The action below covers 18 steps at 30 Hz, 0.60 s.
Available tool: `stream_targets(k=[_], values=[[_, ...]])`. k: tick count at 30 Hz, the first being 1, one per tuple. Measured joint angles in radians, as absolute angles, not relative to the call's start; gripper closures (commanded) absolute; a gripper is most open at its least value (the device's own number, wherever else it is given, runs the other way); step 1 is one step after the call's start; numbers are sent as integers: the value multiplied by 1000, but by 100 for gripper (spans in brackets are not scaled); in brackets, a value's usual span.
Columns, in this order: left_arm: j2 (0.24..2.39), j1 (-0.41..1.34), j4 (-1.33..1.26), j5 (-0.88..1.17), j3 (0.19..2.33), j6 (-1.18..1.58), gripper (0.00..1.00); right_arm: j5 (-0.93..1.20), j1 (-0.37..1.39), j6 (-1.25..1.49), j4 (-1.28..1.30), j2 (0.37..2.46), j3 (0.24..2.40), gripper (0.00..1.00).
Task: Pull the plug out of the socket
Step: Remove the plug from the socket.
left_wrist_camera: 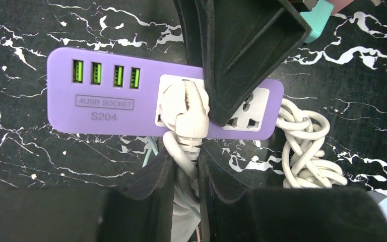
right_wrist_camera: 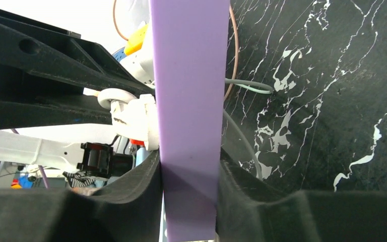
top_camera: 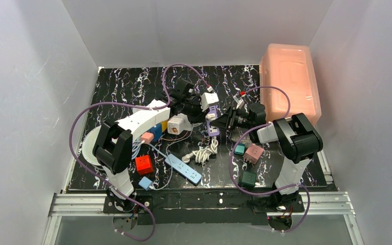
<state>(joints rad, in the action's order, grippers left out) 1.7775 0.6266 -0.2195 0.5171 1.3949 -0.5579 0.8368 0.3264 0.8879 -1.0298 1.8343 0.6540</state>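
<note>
A white plug (left_wrist_camera: pixel 184 108) sits in an outlet of the short purple strip (left_wrist_camera: pixel 106 98), which is marked "4USB SOCKET". My left gripper (left_wrist_camera: pixel 186 161) is shut on the plug's neck where the cord leaves it. My right gripper (right_wrist_camera: pixel 189 166) is shut on the purple strip's (right_wrist_camera: pixel 189 75) edges, and one of its fingers (left_wrist_camera: pixel 242 45) crosses the strip's face. In the top view both grippers meet at the purple strip (top_camera: pixel 213 125). The socket is this same purple strip.
A coiled white cord (left_wrist_camera: pixel 307 146) lies by the purple strip's end. A slim light-blue strip (top_camera: pixel 184 169), a red cube (top_camera: pixel 144 164), pink (top_camera: pixel 253 152), teal (top_camera: pixel 240 149) and dark green (top_camera: pixel 247 178) adapters lie on the black marbled mat. A pink lidded box (top_camera: pixel 290 81) stands back right.
</note>
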Motion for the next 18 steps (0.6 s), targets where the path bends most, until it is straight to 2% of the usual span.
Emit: stream_targets(k=[2, 3, 18], values=[[1773, 622, -218, 526, 1388, -560, 100, 833, 328, 906, -1058, 1834, 638, 95], [1772, 622, -218, 529, 1384, -561, 100, 833, 329, 911, -1065, 1832, 631, 99], [1770, 626, -227, 550, 1365, -568, 100, 739, 344, 934, -1011, 1750, 558, 99]])
